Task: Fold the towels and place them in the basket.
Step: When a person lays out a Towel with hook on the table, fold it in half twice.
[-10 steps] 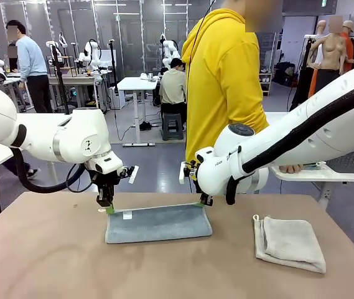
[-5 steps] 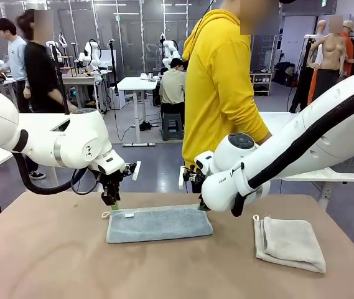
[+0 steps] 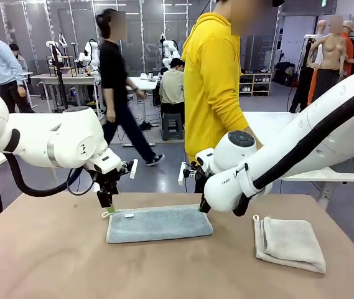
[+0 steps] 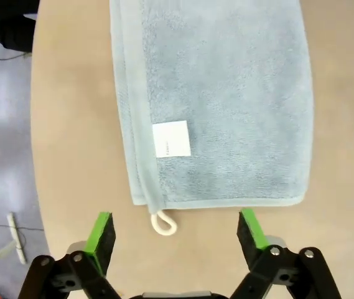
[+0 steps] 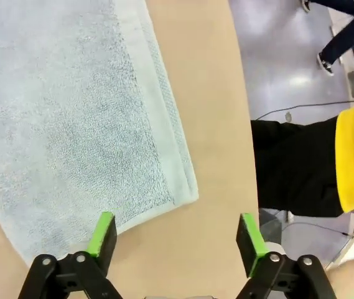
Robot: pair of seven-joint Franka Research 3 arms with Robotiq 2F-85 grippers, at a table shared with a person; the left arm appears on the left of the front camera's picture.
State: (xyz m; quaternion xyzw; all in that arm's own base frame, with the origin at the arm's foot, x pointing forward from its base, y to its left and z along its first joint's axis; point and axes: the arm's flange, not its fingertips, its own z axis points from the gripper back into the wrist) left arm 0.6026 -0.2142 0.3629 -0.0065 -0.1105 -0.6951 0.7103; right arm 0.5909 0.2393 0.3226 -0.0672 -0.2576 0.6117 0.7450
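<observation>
Plainly, the blue-grey towel (image 3: 159, 223) lies folded flat on the worktop (image 3: 52, 261). The left hand (image 4: 175, 225) hangs released, jaws wide, just off its labelled end, and the right hand (image 5: 177, 229), equally wide, hangs over the opposite end (the cream towel (image 3: 290, 243) lies well apart).

My left gripper (image 4: 174, 219) and right gripper (image 5: 175, 219) both point downward, jaws spread wide, nothing held between them.
</observation>
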